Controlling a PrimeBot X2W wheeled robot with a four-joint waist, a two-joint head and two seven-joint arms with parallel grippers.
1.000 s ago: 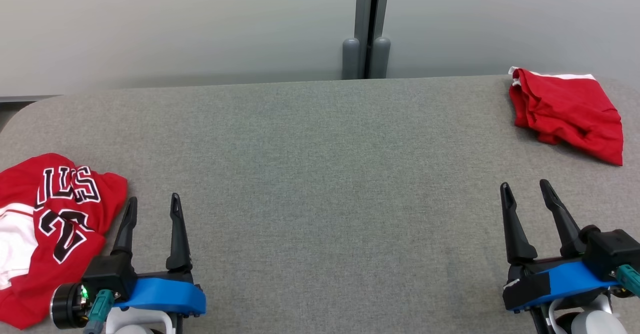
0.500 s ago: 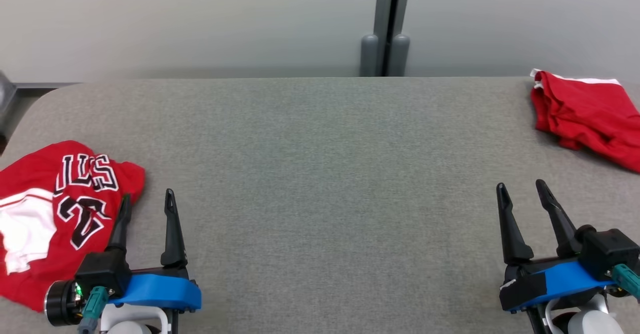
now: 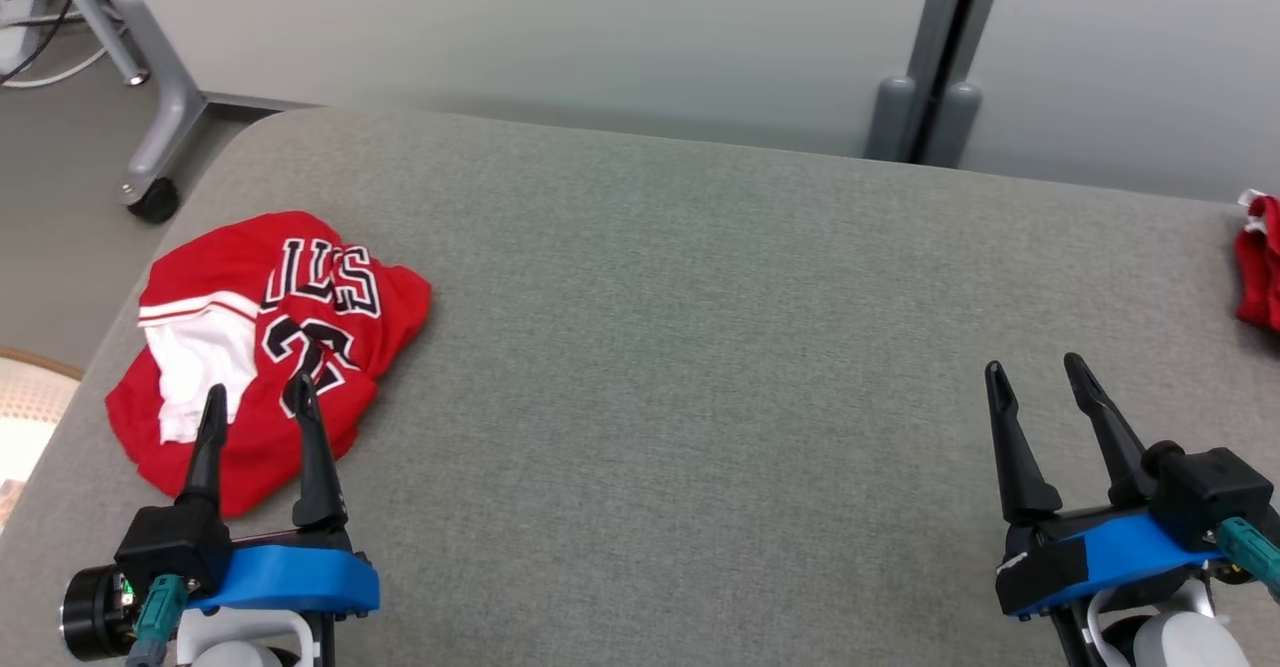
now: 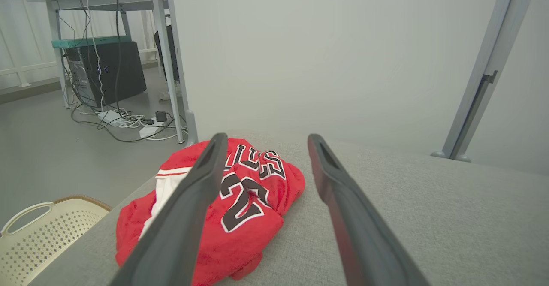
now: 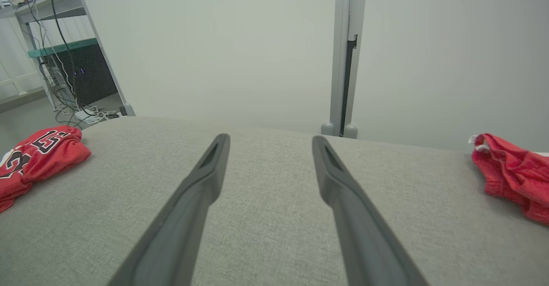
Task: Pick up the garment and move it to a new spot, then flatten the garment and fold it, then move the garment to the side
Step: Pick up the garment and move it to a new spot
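Head view: hovering at near edge of crumpled red garment (image 3: 270,347), left end of desk (image 3: 650,347), left gripper (image 3: 256,387) spread wide, empty; right gripper (image 3: 1032,363) likewise. Pick-up step; next, lower and pinch fabric.

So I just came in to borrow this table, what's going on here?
A two-armed robot looks set to pick up the crumpled red jersey lying at the left end of the grey table. Its left gripper points at the jersey, fingers open, holding nothing. The right gripper hangs open over bare table, and a second red garment lies at the far right.
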